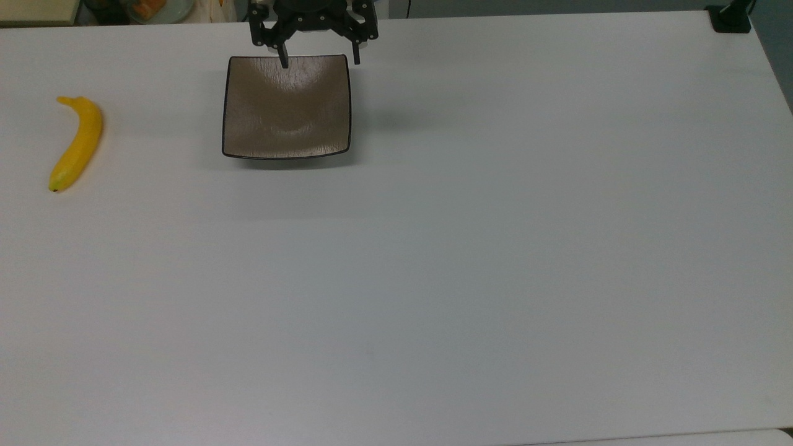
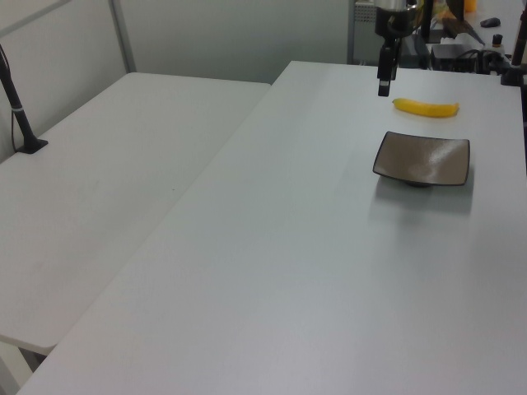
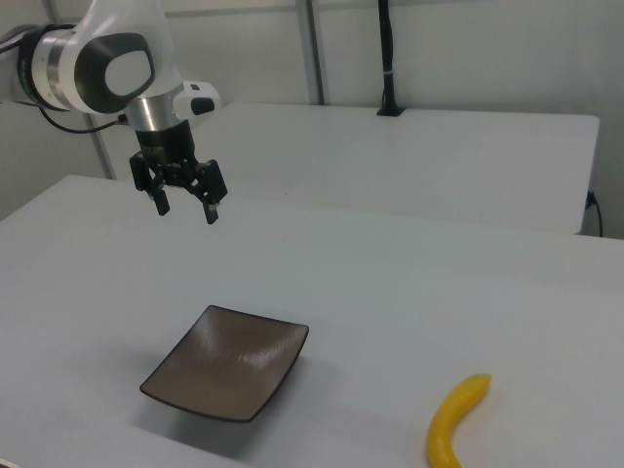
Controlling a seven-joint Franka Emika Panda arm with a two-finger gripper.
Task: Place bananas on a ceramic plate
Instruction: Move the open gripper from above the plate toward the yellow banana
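On the top view's far left, the banana (image 1: pixel 77 144) lay alone on the white surface (image 1: pixel 471 248), well apart from the empty ceramic plate (image 1: pixel 287 106). Above the plate's far edge hung the tool (image 1: pixel 319 61), fingers spread wide, its upper part cut off.
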